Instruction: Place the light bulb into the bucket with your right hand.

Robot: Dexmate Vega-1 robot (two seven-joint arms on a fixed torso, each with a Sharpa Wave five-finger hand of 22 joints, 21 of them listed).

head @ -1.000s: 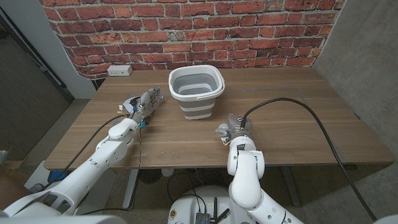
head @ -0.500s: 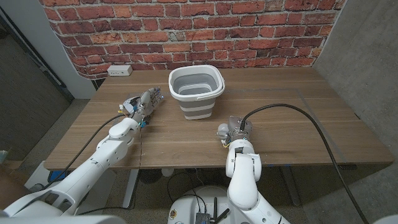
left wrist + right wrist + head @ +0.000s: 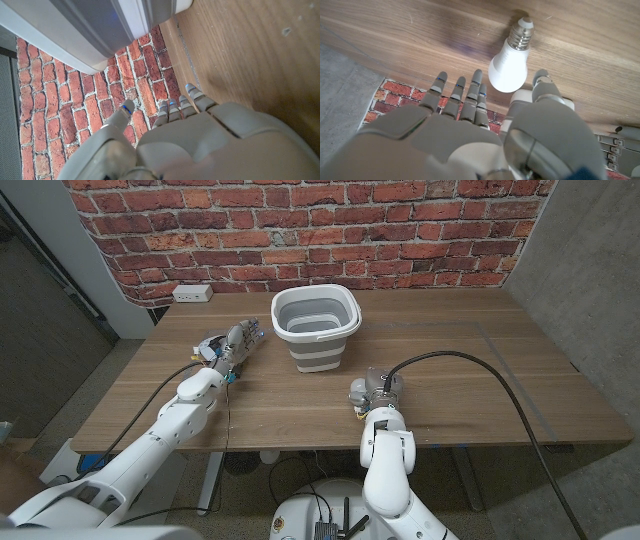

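1. One relation governed the reach: the light bulb (image 3: pixel 508 70) lay on its side on the worktop (image 3: pixel 480 370), just beyond the right hand (image 3: pixel 485 135), its globe toward the fingertips (image 3: pixel 476 80) and thumb, its screw base pointing away.
2. That hand was spread and held nothing; whether the thumb touched the globe was unclear.
3. The bucket (image 3: pixel 317 328) stood well apart, between both arms.
4. The left hand (image 3: pixel 232 346), fingers extended and holding nothing, waited beside the bucket.

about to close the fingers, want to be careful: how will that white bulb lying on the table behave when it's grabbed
The white pear-shaped light bulb with a metal screw base lies on its side on the wooden table, so a nudge would probably roll it. Its smooth rounded shell may slip between the right robot hand fingers. Likely light, possibly fragile.
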